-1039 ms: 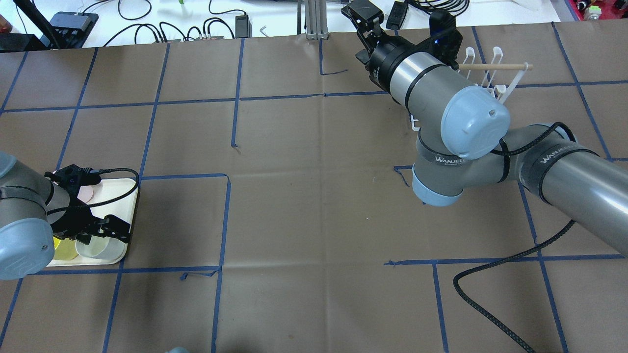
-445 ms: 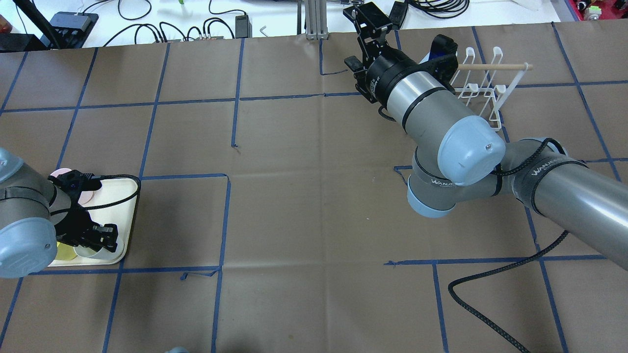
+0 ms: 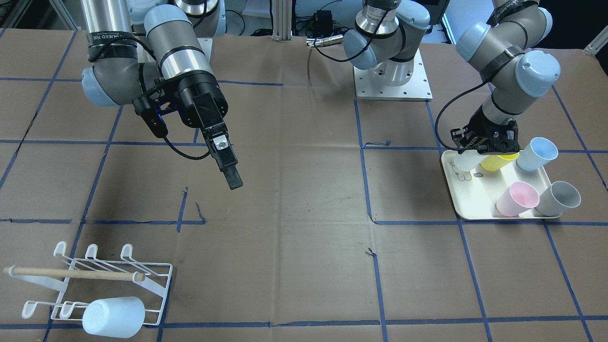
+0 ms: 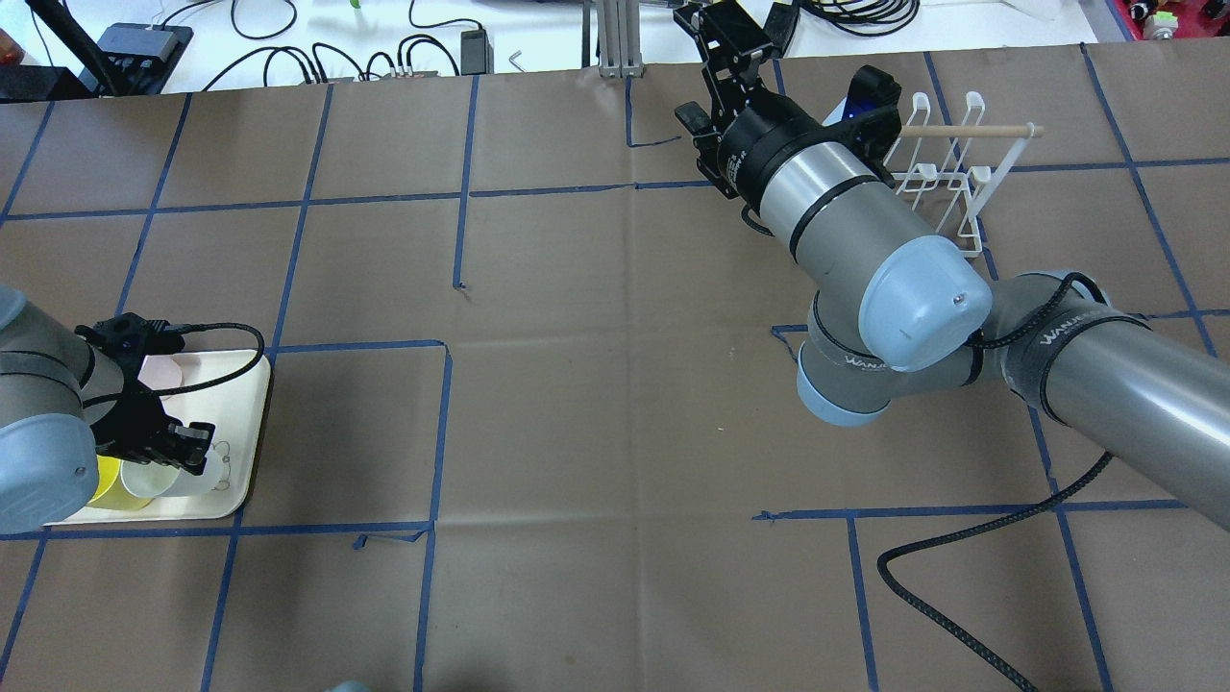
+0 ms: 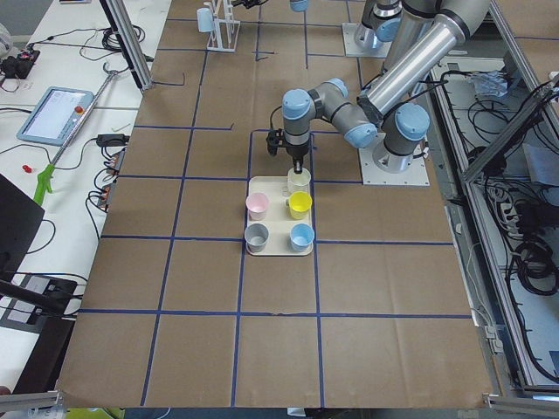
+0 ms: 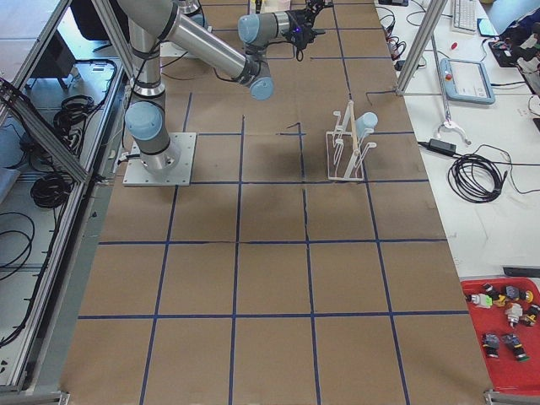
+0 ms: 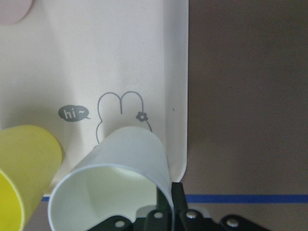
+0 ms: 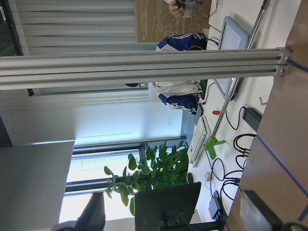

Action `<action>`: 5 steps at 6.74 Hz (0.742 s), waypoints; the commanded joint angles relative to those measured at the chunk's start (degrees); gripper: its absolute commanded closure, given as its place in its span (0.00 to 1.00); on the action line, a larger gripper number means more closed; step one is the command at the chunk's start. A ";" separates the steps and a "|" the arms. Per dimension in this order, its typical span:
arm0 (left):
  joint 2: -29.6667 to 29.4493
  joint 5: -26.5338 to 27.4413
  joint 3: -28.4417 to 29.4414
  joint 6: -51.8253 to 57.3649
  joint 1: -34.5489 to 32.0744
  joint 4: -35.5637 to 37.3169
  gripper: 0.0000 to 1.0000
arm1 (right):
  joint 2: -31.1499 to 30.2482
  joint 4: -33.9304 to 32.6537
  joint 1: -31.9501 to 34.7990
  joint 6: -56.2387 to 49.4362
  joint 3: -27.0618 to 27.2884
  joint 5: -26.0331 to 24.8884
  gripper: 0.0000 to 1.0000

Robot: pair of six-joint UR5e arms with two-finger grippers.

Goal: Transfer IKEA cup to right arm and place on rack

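- Five cups sit at the cream tray (image 3: 476,203), which has a rabbit outline and a "hi~" bubble printed on its floor.
- Of these, the white cup (image 3: 464,162) is the task's cup. It is at the tray corner nearest the robot's base, over the rabbit drawing and tilted, with its mouth towards the left wrist camera. Whether its base touches the tray cannot be told.
- The left gripper (image 7: 167,211) stands over that same corner. Its fingers are drawn narrow and pinch the white cup's rim, one inside the wall and one outside.
- The yellow cup (image 3: 498,161) is just beside the white cup, further along the same end of the tray.
- The pale blue cup (image 3: 536,153), the pink cup (image 3: 517,198) and the grey cup (image 3: 558,198) fill the rest of the tray, none of them held.
- The right arm (image 4: 846,221) reaches out well apart from the tray, raised above the brown-papered table (image 3: 294,228).
- The right gripper (image 3: 232,179) holds nothing, and its fingers are spread wide in the right wrist view.
- The rack (image 3: 102,285) is far from the tray, at the table's opposite end. Its wooden dowel (image 3: 71,273) lies across the top.
- One pale cup (image 3: 114,311) lies on its side on the rack's prongs.
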 commanded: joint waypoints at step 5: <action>-6.13 -5.79 29.95 -4.35 -8.44 -15.01 1.00 | 0.21 0.12 0.00 -0.28 0.03 0.17 0.00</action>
